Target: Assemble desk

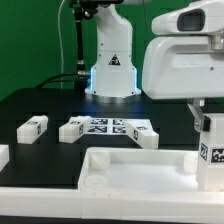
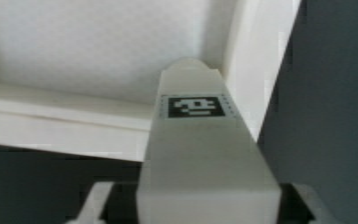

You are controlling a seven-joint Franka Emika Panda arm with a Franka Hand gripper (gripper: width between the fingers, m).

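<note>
The gripper (image 1: 206,118) is clamped on the held leg (image 1: 211,150). In the wrist view its fingers (image 2: 101,204) flank that square white bar on two sides. The held leg stands upright at the exterior view's right, with black-and-white tags on its faces. Its lower end is at the tabletop (image 1: 110,160), by the corner on that side. From the wrist, the leg's far end points into the angle where two raised rim walls meet. I cannot tell whether it touches the floor of the corner or sits in a socket.

The tabletop is a white rectangular tray with a raised rim. It lies flat at the near edge of the table (image 1: 40,105), whose surface is matte black.

Beyond the tabletop, the marker board (image 1: 112,126) lies flat near the middle of the table. A second leg (image 1: 73,130) lies on its side against the board's end at the exterior view's left. A third leg (image 1: 148,138) lies at the board's other end, just beyond the tabletop's far rim. A fourth leg (image 1: 33,126) lies further to the exterior view's left, apart from the board. A white piece (image 1: 3,155) is cut off by the frame edge, and too little of it shows to name it.

At the back stands the robot base (image 1: 110,60), white, with a blue glow at its foot and a cable (image 1: 76,45) beside it. Behind it is a green wall (image 1: 30,40) across the back of the exterior view.
</note>
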